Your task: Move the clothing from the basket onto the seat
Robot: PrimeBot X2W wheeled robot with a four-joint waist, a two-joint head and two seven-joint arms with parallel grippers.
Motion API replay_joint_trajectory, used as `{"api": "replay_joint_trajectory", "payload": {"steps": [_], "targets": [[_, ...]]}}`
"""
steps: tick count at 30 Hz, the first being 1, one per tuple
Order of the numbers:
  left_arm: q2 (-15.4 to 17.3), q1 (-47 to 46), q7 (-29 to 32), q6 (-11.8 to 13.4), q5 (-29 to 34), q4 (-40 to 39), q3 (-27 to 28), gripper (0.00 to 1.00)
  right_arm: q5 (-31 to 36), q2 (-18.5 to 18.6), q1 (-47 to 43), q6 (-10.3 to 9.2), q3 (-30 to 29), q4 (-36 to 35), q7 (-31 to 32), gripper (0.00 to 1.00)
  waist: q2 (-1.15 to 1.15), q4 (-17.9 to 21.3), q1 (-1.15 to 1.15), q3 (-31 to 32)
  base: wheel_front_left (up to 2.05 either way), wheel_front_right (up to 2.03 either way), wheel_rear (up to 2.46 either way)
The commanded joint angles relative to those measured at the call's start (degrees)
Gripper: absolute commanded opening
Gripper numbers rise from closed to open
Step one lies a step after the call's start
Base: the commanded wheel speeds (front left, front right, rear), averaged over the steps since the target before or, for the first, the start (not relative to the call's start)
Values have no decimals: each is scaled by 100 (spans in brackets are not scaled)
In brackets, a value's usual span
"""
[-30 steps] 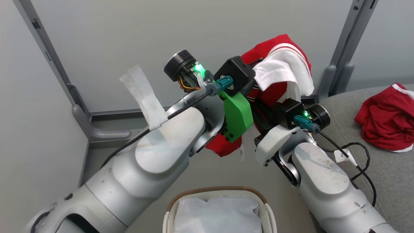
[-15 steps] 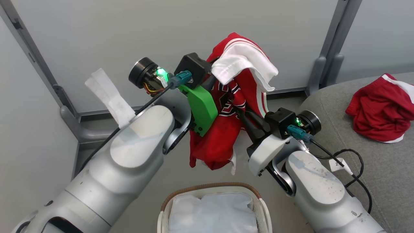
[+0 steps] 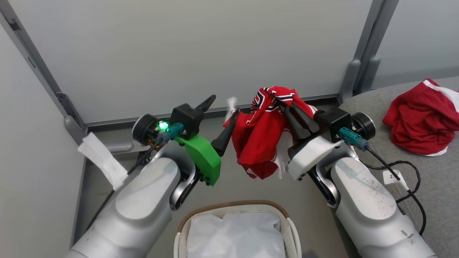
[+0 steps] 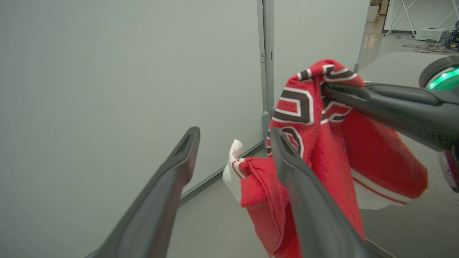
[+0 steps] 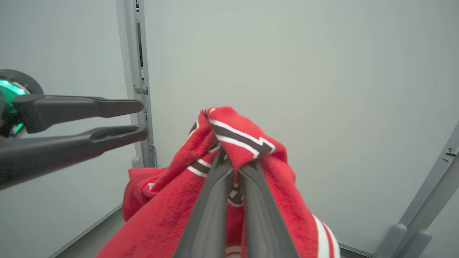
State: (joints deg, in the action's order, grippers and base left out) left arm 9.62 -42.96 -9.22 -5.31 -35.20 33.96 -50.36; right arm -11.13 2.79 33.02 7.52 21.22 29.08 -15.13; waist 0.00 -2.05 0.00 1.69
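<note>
Head: pinching jersey point(image 3: 261, 143) w/ right tool point(image 3: 283, 104), dangling it in air, clear of basket point(image 3: 233, 207); holding left tool point(image 3: 225, 104) wide open, empty, just beside it; showing shorts point(image 3: 419, 122) lying on seat point(image 3: 430, 186). L wrist: gaping wide, gripping nothing, jersey hanging close by. R wrist: clamping shut on lettered fold.

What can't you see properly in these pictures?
Jersey lettering: all three views, crumpled folds hide most letters.
Basket: head view, the bottom edge cuts off its lower part.
Seat and shorts: head view, cut off by the right edge.
Tips of the right gripper: right wrist view, buried in jersey folds.
Whether the left gripper touches the jersey: left wrist view, one finger overlaps the cloth.
</note>
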Motion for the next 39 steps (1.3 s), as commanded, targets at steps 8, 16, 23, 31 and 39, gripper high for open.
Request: {"api": "replay_joint_trajectory", "payload": {"steps": [8, 16, 23, 31, 39], "targets": [[-28, 939, -522, 118, 20, -54, -16, 100, 339, 23, -286, -6, -633, -73, -2, 0, 0, -12, 0, 5, 0, 0, 0], [-67, 1622, -599, 237, 124, -158, 182, 100, 599, 21, -500, -6, -1073, -55, -2, 0, 0, 32, 0, -2, 0, 0, 0], [-96, 1996, -591, 268, 289, -412, 517, 100, 696, 22, -544, -6, -1224, -67, -2, 0, 0, 266, 0, -15, 0, 0, 0], [-248, 2396, -591, 230, 585, -696, 850, 100, 985, 22, -532, -6, -1430, -172, -2, 0, 0, 928, 0, -136, 0, 0, 0], [-391, 2481, -591, 120, 882, -665, 979, 100, 1293, 19, -545, -6, -1648, -215, -2, 0, 0, 1851, 0, -409, 0, 0, 0]]}}
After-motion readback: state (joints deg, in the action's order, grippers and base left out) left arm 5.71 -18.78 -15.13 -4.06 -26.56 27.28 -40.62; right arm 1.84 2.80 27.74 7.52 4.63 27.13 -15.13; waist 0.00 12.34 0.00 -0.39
